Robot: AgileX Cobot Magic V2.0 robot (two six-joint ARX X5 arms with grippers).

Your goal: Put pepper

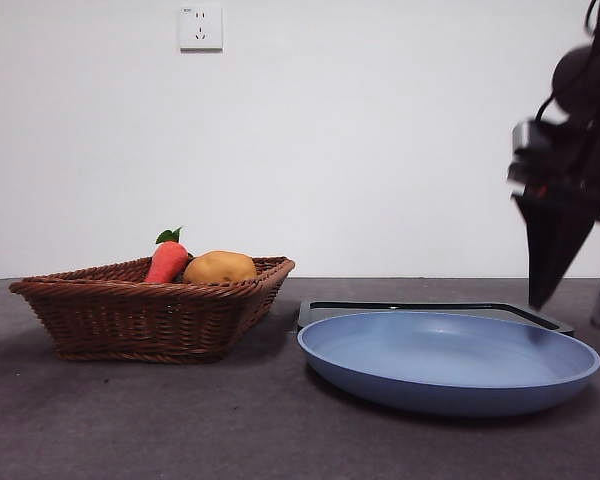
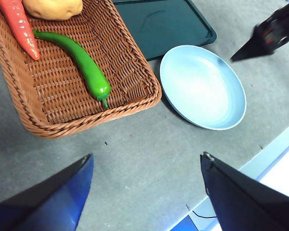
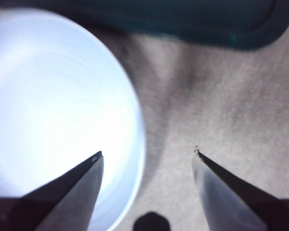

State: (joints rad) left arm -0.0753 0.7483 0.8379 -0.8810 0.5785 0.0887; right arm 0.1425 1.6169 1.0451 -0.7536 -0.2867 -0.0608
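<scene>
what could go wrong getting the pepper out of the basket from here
The pepper lies in the basket with one end against the carrot and near the potato, so a claw could nudge them. The right claw, open, hangs over the plate rim and could clip it.

No legible text, label, brand or number appears in any view. The wall socket [image 1: 200, 27] bears only unreadable marks.

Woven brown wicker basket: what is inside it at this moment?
The woven brown wicker basket holds a glossy green pepper, an orange-red carrot and a tan potato. In the front view the basket wall hides the pepper; only the carrot and potato show above the rim.
</scene>
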